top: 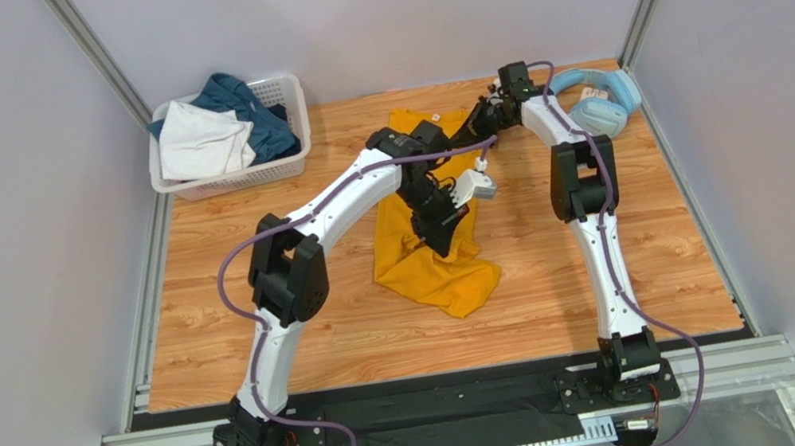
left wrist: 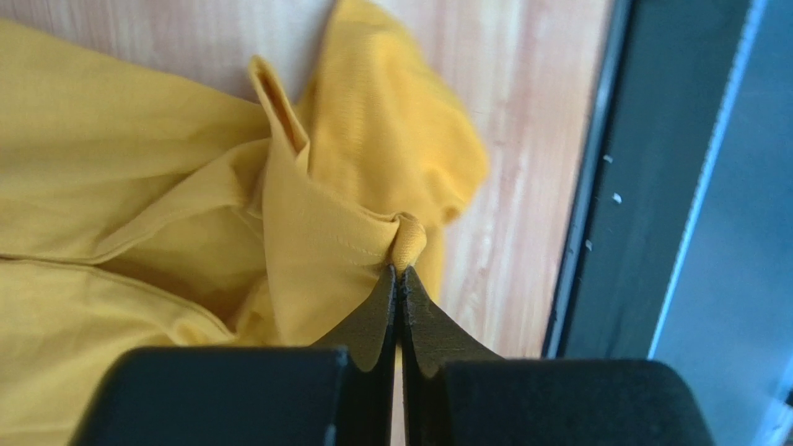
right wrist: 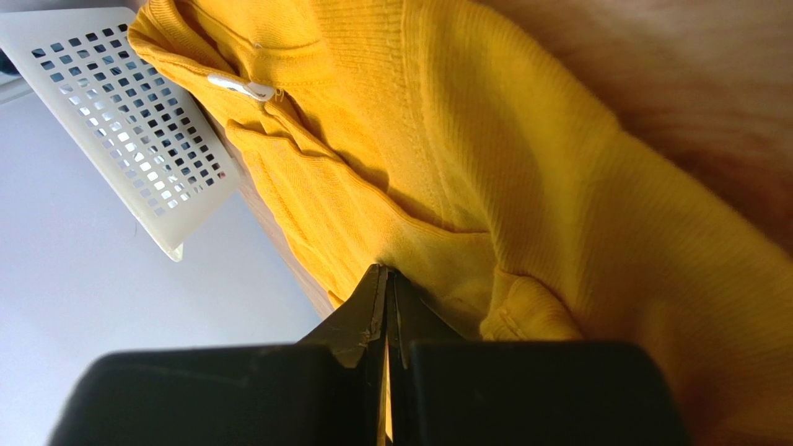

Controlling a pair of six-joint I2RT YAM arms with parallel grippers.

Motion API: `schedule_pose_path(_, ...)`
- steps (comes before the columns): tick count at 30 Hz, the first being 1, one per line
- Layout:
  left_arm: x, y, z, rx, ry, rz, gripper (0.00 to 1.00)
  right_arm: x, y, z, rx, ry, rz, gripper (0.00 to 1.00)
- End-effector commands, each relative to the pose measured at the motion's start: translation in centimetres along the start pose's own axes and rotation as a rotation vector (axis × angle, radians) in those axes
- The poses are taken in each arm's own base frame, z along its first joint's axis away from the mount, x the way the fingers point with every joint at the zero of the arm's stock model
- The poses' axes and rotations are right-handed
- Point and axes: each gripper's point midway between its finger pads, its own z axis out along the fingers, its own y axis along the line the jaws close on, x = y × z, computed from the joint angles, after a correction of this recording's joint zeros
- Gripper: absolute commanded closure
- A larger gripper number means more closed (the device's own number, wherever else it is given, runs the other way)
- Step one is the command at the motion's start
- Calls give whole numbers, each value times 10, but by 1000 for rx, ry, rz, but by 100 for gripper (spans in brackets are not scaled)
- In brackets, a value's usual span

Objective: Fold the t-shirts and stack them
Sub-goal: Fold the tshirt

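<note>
So, left claw [left wrist: 400,279] and right claw [right wrist: 384,283] each pinch a fold of the shirt [top: 449,281]. Light, floppy stuff, I'd grab hems at the tips.

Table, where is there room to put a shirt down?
Bare table shows along the near edge between the left arm and right arm, right of the right arm, and in front of the white basket. Crowded: the middle, where left gripper and right gripper pinch the mustard-yellow t-shirt, and by the headphones.
</note>
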Motion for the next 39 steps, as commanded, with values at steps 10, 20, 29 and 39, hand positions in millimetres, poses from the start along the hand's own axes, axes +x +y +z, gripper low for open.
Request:
schedule_pose_path(10,178,-126,-105,87,482,157,71,-27,-29,-7,66,-84,57,100)
schedule_pose_path(20,128,-36,-71,-225,259,77,1,-18,-24,-10,80,-72,35,100)
schedule_pose_path(29,16,-28,-32,-316,2,262,0,-23,-27,-12,93,-85,44,100)
schedule_pose_path(39,9,-27,21,-195,90,186,0,-24,-29,-8,83,-78,38,100)
